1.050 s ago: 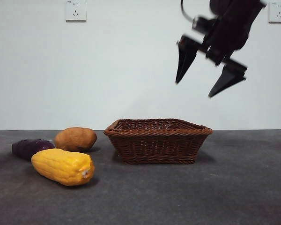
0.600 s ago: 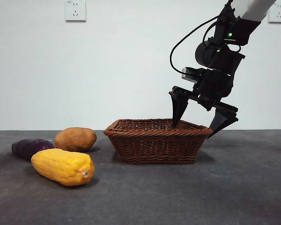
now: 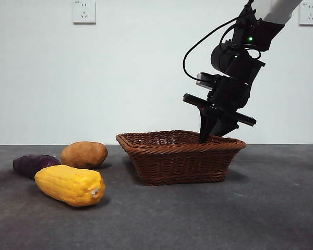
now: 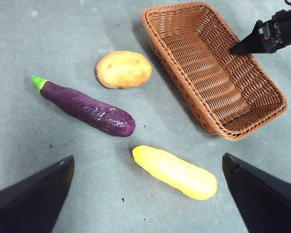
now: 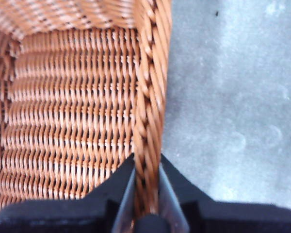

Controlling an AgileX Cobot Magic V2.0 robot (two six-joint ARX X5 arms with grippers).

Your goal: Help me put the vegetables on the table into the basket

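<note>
Three vegetables lie on the table (image 3: 281,208) left of the basket (image 3: 180,162): a yellow corn cob (image 3: 70,185), an orange-brown potato (image 3: 84,154) and a dark purple oblong one (image 3: 34,164) with a green tip. My right gripper (image 3: 211,130) is shut on the basket's right rim (image 5: 148,97), one jaw inside the wall and one outside. That side of the basket still rests on the table. The left wrist view looks down on the corn (image 4: 174,172), the potato (image 4: 123,69), the purple vegetable (image 4: 87,108) and the basket (image 4: 169,63). My left gripper (image 4: 148,158) hangs open high above them, holding nothing.
A white wall with two power sockets (image 3: 84,11) stands behind the table. Bare grey table surface stretches in front of the basket and to its right.
My right gripper came down from high above and shut on the basket's right rim. The basket has shifted slightly to the right and turned. The vegetables have not moved.
</note>
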